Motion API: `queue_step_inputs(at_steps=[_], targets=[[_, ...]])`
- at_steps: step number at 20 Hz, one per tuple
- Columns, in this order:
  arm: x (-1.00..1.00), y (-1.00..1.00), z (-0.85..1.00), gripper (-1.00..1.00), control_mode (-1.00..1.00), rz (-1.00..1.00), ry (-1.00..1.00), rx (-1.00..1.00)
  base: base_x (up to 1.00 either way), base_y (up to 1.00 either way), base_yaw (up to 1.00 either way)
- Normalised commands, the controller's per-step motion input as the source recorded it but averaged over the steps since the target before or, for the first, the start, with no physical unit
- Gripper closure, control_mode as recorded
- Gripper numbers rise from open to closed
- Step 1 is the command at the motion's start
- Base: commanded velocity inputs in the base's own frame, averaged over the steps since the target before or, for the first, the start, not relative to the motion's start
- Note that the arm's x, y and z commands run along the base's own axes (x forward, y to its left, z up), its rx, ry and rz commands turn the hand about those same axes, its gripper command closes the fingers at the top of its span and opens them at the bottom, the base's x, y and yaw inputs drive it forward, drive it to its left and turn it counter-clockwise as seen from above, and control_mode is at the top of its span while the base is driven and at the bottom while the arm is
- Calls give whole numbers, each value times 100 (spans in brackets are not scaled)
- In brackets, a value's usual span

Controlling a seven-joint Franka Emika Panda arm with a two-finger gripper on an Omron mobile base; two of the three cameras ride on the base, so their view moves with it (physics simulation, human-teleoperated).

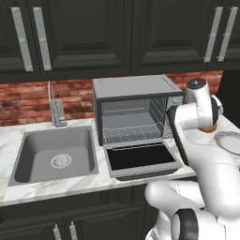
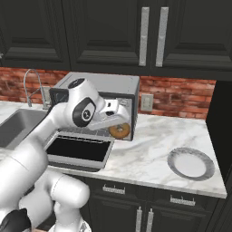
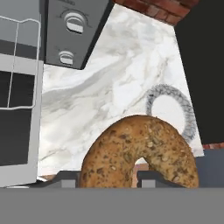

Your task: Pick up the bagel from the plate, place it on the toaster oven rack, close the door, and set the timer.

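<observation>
The bagel (image 2: 119, 131) is off the plate (image 2: 190, 163) and held in the air just in front of the toaster oven's right side, a little above the marble bench (image 2: 149, 149). The fingers (image 3: 148, 178) are closed on its lower rim (only their dark tips show past the crust in the hand view), so the grip looks like a pinch on one edge of the ring.

From here the risks lie in the sideways carry to the toaster oven rack (image 1: 133, 133). The door (image 1: 140, 158) lies flat and open towards the near side, and the bagel is in front of the oven's control panel with its two dials (image 3: 74, 22), to the right of the cavity. Moving in before it is far enough left would probably clip the control panel. Coming in too low could knock the door's frame. An edge pinch may also let the bagel twist or slip when the wrist turns, dropping it on the door glass instead of the wire rack.
</observation>
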Motion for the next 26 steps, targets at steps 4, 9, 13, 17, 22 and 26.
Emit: queue_step_inputs(at_steps=[4,9,13,17,22,26], targets=[[10,100,0,100,-100,14,20,3,0,0,0],[21,99,-9,100,-100,11,3,3,0,0,0],[55,87,-30,100,-100,9,6,7,0,0,0],[64,57,-40,100,-100,9,6,8,0,0,0],[49,46,-37,100,-100,7,0,5,0,0,0],[35,39,-40,100,-100,2,0,0,0,0,0]])
